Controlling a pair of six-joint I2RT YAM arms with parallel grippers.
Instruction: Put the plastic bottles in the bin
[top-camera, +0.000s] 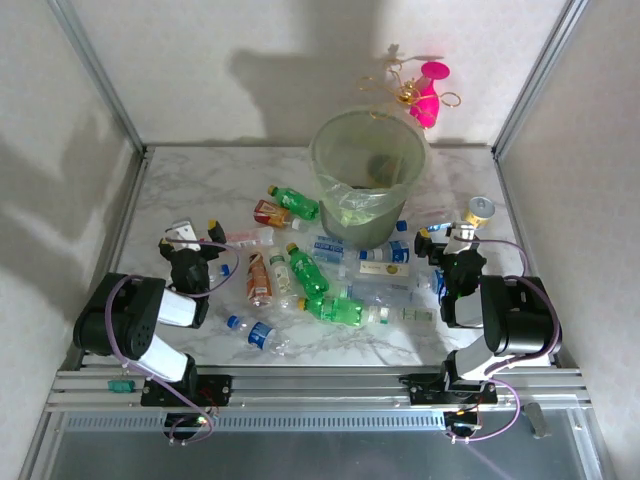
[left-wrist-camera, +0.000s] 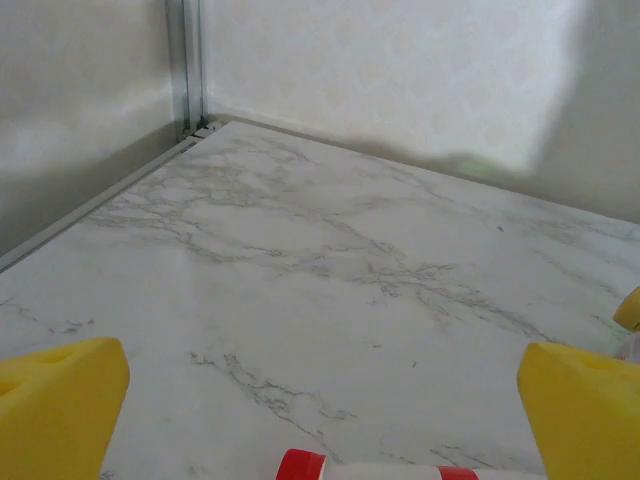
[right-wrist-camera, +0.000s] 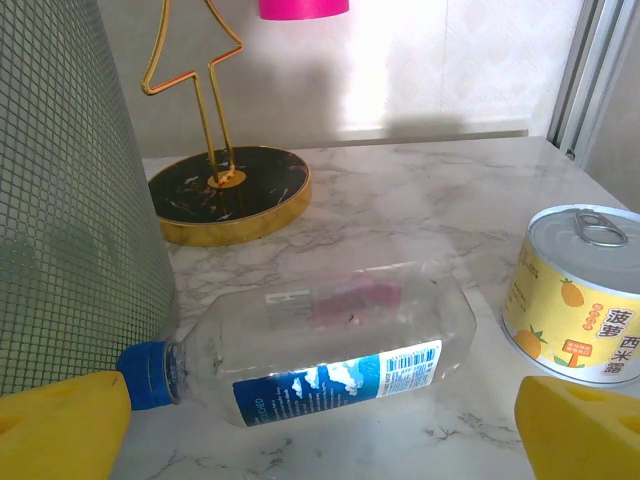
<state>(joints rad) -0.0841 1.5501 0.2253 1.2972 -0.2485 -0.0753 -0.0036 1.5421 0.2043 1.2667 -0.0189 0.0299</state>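
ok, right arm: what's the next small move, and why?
Probably ease the right gripper forward onto the clear blue-capped bottle and close. Its jaws stand open, and the bottle lies on its side straight ahead of them, beside the bin and apart from the pineapple can.

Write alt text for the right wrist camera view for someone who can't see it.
A clear bottle with a blue cap lies on its side on the marble table, before the open right gripper. The bin is at left, a can at right, an ornament's base behind.
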